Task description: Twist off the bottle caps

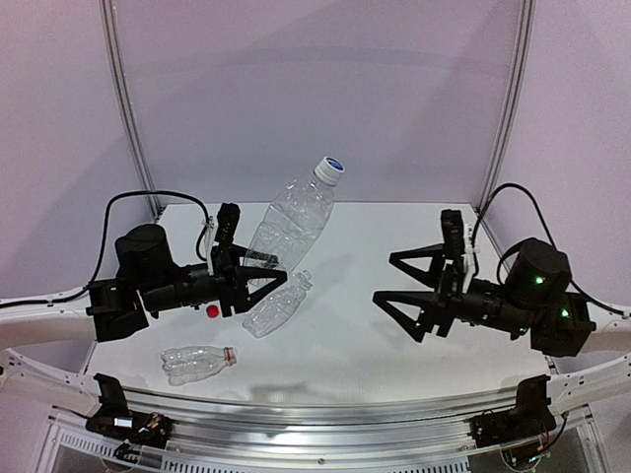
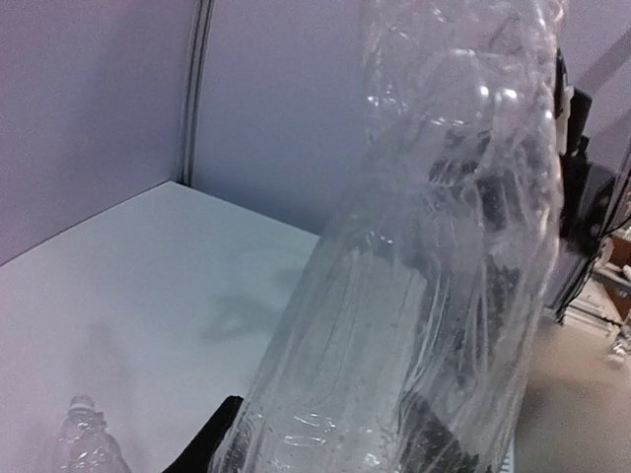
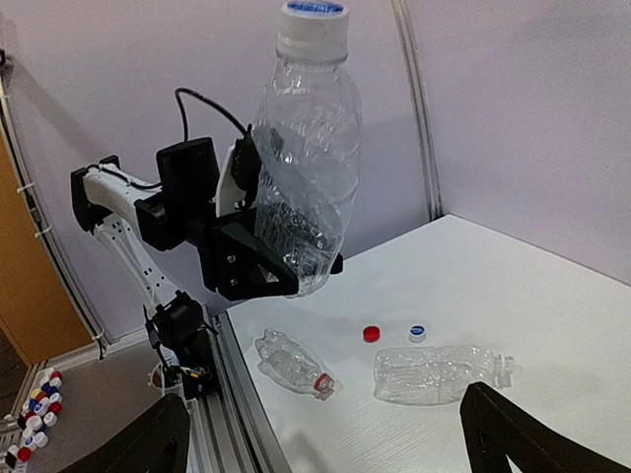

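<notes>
My left gripper (image 1: 240, 262) is shut on the base of a large clear bottle (image 1: 292, 225) and holds it tilted up above the table. Its white cap (image 1: 330, 168) with a blue top is still screwed on. This bottle fills the left wrist view (image 2: 424, 296) and also shows in the right wrist view (image 3: 306, 177) with its cap (image 3: 314, 25). A loose red cap (image 1: 212, 310) lies on the table; the right wrist view shows it (image 3: 371, 333) next to a loose white cap (image 3: 418, 333). My right gripper (image 1: 386, 278) is open and empty, well to the right.
A capless clear bottle (image 1: 278, 304) lies beside the left gripper. A small crushed bottle (image 1: 197, 362) with a red neck ring lies near the front left edge. Purple walls close the back and sides. Spare caps lie on the floor (image 3: 35, 409).
</notes>
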`<action>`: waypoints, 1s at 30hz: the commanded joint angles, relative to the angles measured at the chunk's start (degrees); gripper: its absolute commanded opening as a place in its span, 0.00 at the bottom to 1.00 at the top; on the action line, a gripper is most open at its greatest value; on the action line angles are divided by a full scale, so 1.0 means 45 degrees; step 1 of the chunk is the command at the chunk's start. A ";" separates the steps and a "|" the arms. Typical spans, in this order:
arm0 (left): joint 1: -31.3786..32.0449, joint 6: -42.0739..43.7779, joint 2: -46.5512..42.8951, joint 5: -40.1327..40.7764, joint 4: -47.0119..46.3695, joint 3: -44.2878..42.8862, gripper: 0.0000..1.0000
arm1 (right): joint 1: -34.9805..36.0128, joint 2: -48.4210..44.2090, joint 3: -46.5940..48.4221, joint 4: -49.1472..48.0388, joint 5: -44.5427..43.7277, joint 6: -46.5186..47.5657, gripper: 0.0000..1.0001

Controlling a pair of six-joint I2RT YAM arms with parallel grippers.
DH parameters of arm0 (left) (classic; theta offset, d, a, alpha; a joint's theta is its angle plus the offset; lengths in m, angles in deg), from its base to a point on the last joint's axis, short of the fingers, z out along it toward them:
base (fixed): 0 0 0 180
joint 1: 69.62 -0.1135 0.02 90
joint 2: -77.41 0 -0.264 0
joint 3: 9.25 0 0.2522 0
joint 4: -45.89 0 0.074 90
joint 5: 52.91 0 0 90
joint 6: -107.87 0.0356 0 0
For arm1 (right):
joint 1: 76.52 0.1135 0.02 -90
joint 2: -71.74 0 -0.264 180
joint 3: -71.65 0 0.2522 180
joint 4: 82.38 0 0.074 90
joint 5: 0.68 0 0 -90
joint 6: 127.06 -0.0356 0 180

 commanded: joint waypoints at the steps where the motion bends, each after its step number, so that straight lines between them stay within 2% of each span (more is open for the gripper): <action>1: -0.0090 -0.2541 -0.0154 -0.1510 -0.2649 0.0353 0.17 | -0.0019 0.1971 0.0917 -0.2670 0.1579 0.1133 0.94; 7: 0.0073 -0.4577 -0.0282 -0.2345 -0.5002 0.0929 0.18 | -0.0018 0.4088 0.2359 -0.4514 0.2476 0.1009 0.86; 12: 0.0380 -0.4777 -0.0674 -0.1940 -0.5272 0.1174 0.17 | -0.0018 0.5147 0.3150 -0.5888 0.3114 0.0893 0.78; 16: 0.0479 -0.4861 -0.0833 -0.1990 -0.5544 0.1260 0.17 | -0.0015 0.6068 0.4204 -0.5869 0.3473 0.0687 0.70; 26: 0.0674 -0.4910 -0.1186 -0.2062 -0.5368 0.1304 0.15 | -0.0006 0.8178 0.6521 -0.5254 0.3809 0.0464 0.63; 30: 0.0781 -0.4978 -0.1312 -0.1844 -0.5402 0.1385 0.15 | 0.0011 0.8672 0.7120 -0.5072 0.3976 0.0419 0.56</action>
